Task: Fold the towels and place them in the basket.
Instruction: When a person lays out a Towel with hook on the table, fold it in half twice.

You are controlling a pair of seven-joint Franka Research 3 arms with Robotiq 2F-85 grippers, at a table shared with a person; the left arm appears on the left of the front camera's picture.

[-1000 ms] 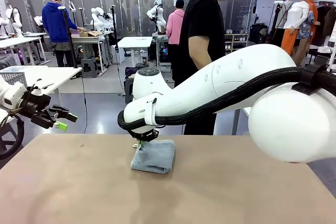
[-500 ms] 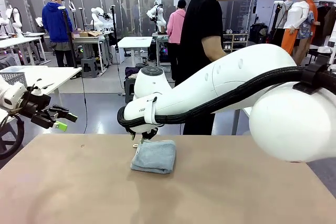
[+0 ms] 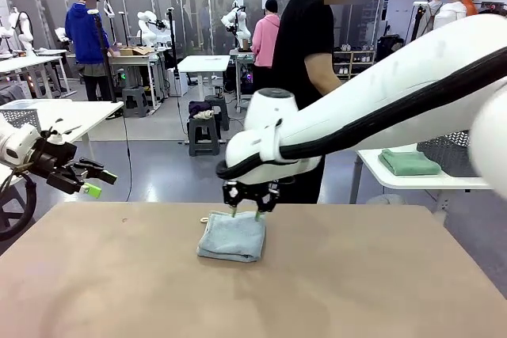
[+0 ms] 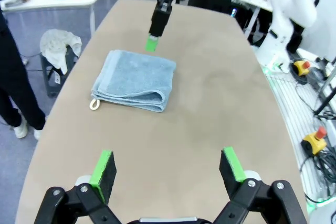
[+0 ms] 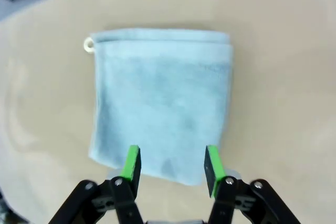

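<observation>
The grey-blue towel point(image 3: 231, 237) lies folded on the tan worktop point(image 3: 356, 275), near the far edge and a little left of the middle. Its small hanging loop point(image 5: 89, 44) sticks out at one corner. The right tool point(image 3: 245, 214) hangs just above the far edge of this towel, pointing down. Its green pads are apart and hold nothing; the right wrist view shows them over the cloth, not closed on it. The right arm point(image 3: 380, 93) reaches across the picture from the right side, and it covers part of the person point(image 3: 305, 53) in a black shirt who stands at the far side. The left tool point(image 3: 99, 180) is well apart from the towel, above the left end of the worktop. Its fingers are spread wide and empty. To the right, behind the arm, a white side table point(image 3: 396, 181) carries a folded green towel point(image 3: 409, 162) and the dark-grey mesh basket point(image 3: 455, 152) just beside it. A crumpled pale cloth point(image 4: 60, 43) lies low beside the worktop, near the person's legs.
</observation>
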